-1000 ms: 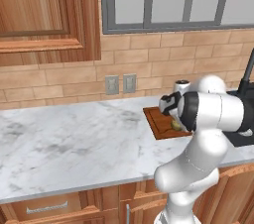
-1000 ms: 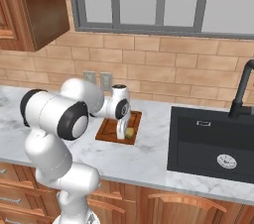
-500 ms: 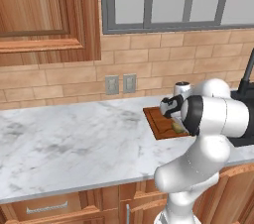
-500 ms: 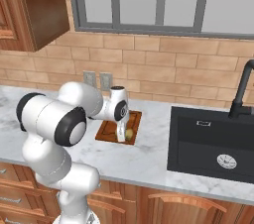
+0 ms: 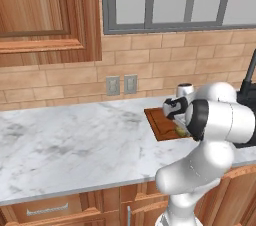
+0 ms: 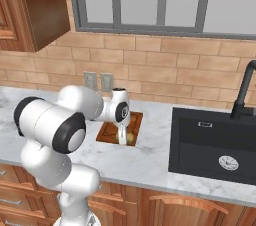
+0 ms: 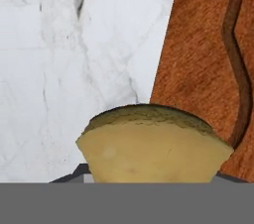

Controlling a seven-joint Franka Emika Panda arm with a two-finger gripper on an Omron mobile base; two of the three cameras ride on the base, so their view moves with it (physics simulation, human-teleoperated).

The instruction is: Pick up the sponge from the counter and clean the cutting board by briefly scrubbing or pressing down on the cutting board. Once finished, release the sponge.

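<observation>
The reddish-brown cutting board [image 5: 161, 123] lies on the white marble counter [image 5: 75, 142] just left of the sink. My gripper [image 6: 124, 137] points down over the board's near right corner, shut on the mustard-yellow sponge [image 6: 130, 136], which is at board level. In the hand view the sponge [image 7: 153, 146] covers the fingertips, with the grooved cutting board [image 7: 206, 44] on the right and bare counter [image 7: 74, 49] on the left. From the left base view a sliver of the sponge [image 5: 181, 131] shows under my hand, partly hidden by my forearm.
The black sink basin [image 6: 215, 145] with its dark faucet [image 6: 242, 95] lies right of the board. Brick backsplash with a double outlet [image 6: 98, 81] stands behind. Open marble stretches to the left [image 5: 60, 135]. A wooden wall cabinet [image 5: 40, 15] hangs at upper left.
My elbow and forearm have sunk and drawn back a little toward the counter's front. The gripper and sponge have slid a little toward the board's near edge.
</observation>
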